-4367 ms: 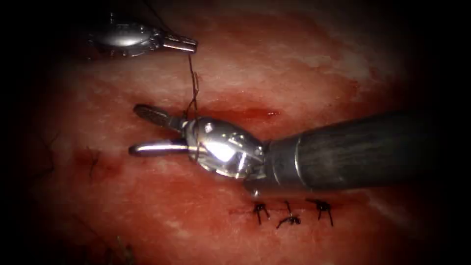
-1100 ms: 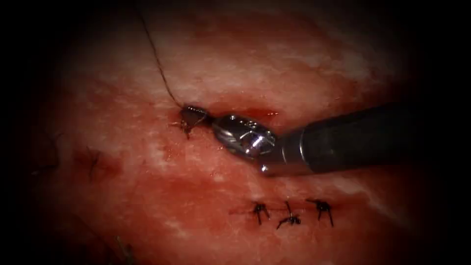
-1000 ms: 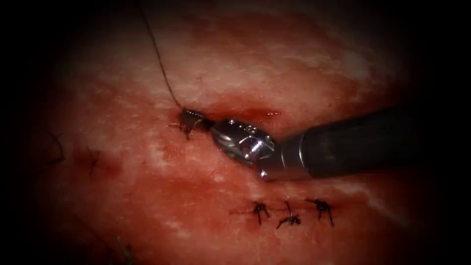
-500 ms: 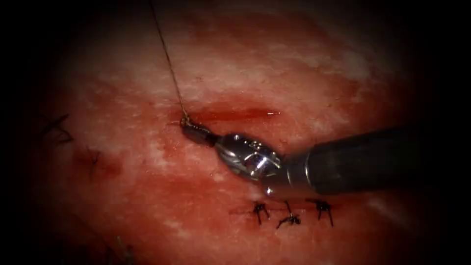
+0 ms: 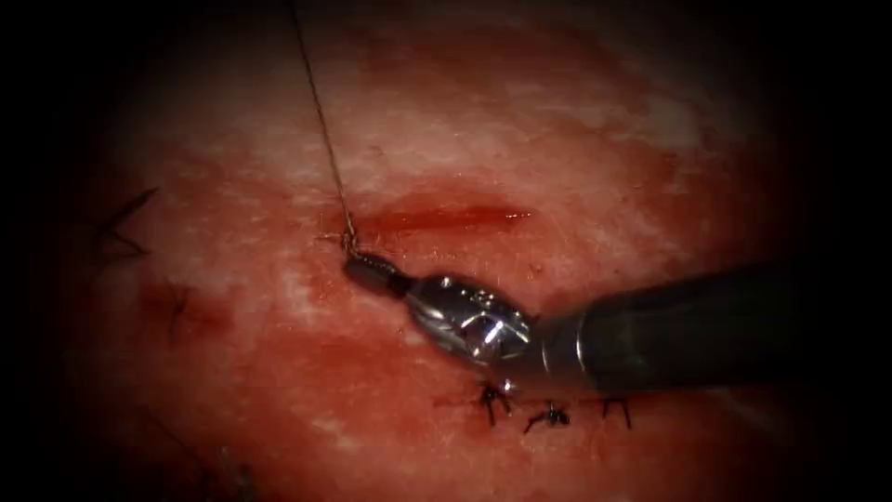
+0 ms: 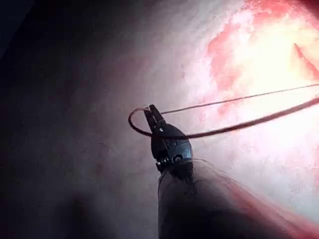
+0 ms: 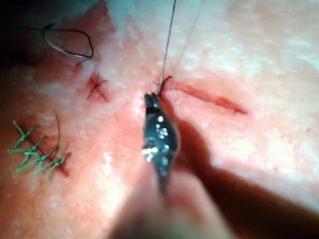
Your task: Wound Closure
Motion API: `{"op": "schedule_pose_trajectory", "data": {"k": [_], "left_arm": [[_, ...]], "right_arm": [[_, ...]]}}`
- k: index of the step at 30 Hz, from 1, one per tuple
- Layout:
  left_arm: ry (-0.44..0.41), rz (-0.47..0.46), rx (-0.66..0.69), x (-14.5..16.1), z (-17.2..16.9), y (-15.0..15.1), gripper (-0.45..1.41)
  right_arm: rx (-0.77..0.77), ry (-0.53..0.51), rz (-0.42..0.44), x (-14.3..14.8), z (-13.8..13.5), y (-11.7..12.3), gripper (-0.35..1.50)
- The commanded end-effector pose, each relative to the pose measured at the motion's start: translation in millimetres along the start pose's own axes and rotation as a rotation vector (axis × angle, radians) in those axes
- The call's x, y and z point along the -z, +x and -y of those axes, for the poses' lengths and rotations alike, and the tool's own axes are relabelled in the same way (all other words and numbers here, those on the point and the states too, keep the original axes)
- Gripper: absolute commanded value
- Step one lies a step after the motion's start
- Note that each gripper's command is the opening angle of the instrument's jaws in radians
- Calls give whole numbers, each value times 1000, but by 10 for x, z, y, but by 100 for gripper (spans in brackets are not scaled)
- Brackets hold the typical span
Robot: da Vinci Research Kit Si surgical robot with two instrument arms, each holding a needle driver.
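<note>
Now the right tool (image 5: pixel 358 267) has pulled back down from the cut (image 5: pixel 437 218), jaws closed on the short thread end; the left tool (image 6: pixel 152 115) (jaws closed too) holds the long thread (image 5: pixel 321 121) tight, so the knot (image 5: pixel 349 244) looks snug

Right arm's tool (image 5: pixel 358 268) comes in from the right on its dark shaft, wrist bent so the jaws point up-left, closed tight on the thread (image 5: pixel 321 121) right by the left end of the cut (image 5: pixel 437 218). Left arm's tool (image 6: pixel 151 112) has its jaws pinched on the same thread, shaft running straight back.
</note>
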Motion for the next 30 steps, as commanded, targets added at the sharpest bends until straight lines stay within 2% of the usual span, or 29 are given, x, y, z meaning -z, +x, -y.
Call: {"op": "schedule_pose_trajectory", "data": {"k": [1,4,12,20,30], "left_arm": [[2,1,-21,-7,-4,-6,-45],[11,3,-50,-8,-4,-5,-45],[40,-9,-77,-3,12,11,-45],[68,7,-129,1,19,14,-45],[87,22,-148,16,34,13,-45]], "right_arm": [[6,-2,8,-3,5,-10,-35],[23,-2,22,-2,4,-14,-35],[55,-2,59,0,-7,-44,-35],[78,10,89,6,-3,-59,-35],[95,25,108,3,0,-59,-35]]}}
